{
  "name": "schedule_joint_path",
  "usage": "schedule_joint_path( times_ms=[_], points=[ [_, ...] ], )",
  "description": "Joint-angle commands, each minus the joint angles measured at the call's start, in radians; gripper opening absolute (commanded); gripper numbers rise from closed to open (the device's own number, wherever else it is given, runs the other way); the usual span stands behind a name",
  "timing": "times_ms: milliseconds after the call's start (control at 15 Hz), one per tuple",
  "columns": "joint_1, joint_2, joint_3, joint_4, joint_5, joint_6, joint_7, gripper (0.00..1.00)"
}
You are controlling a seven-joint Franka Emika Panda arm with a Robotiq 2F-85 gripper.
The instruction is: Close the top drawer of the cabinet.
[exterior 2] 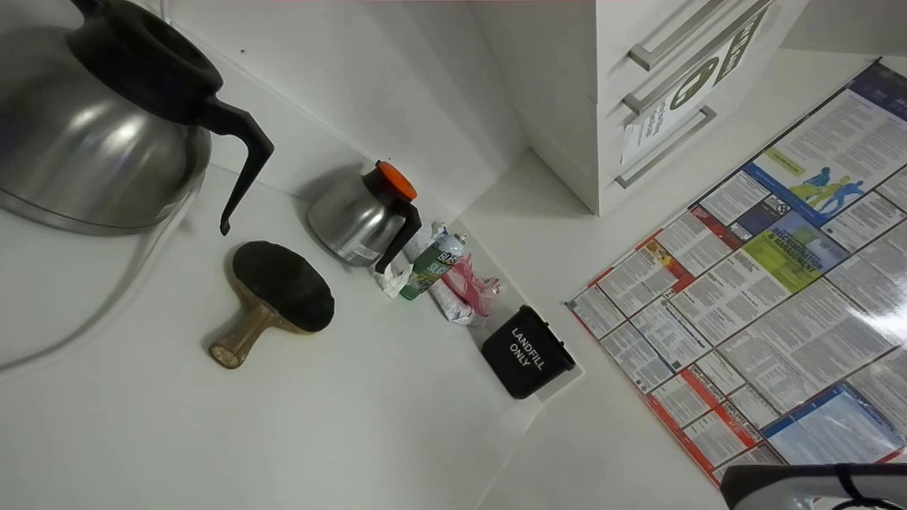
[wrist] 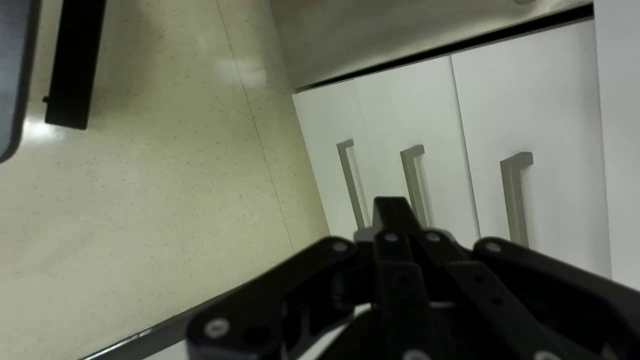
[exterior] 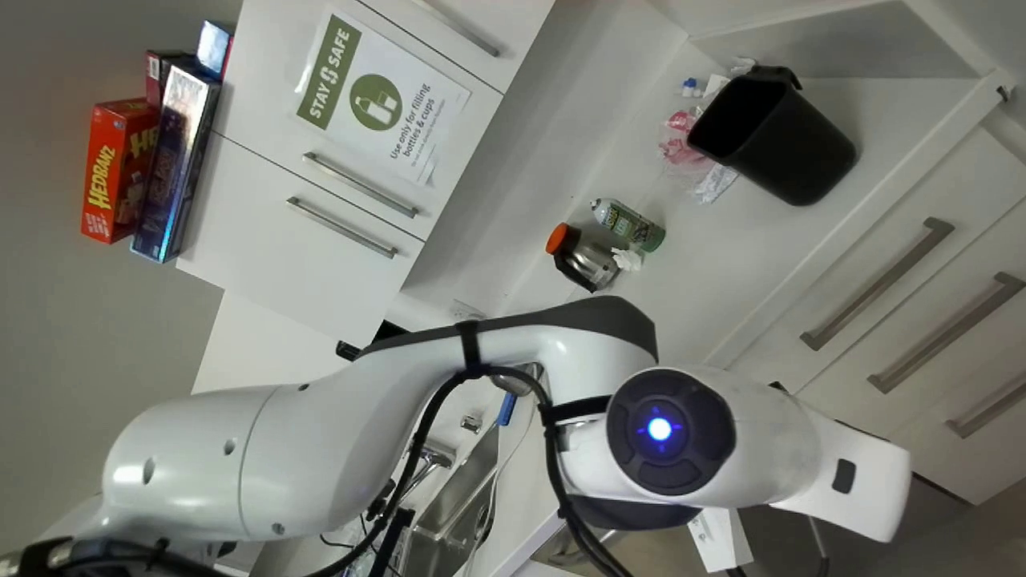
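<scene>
In the wrist view, the Robotiq gripper [wrist: 392, 209] has its jaws pressed together. The top drawer [wrist: 552, 125], at two o'clock from it, appears closed.

In an exterior view I read STAY and SAFE on a green-and-white sign [exterior: 383, 101] on a white door [exterior: 264, 88], then "Use only for filling bottles & cups"; its smallest line is too fine for me. HEDBANZ stands on a red box [exterior: 120, 171]; the lettering on the blue box [exterior: 175, 164] beside it I can't make out. In an exterior view a black bin [exterior 2: 528, 352] says LANDFILL ONLY, while the print on the spray can [exterior 2: 434, 266] and the wall poster [exterior 2: 751, 312] blurs on me.
</scene>
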Motion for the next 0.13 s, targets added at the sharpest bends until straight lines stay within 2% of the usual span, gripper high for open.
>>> schedule_joint_path(
  times_ms=[0, 67],
  points=[
    [-0.033, -0.185, 0.038, -0.123, -0.178, 0.079, 0.089, 0.00],
    [-0.042, -0.215, 0.045, -0.140, -0.218, 0.079, 0.105, 0.00]
  ],
)
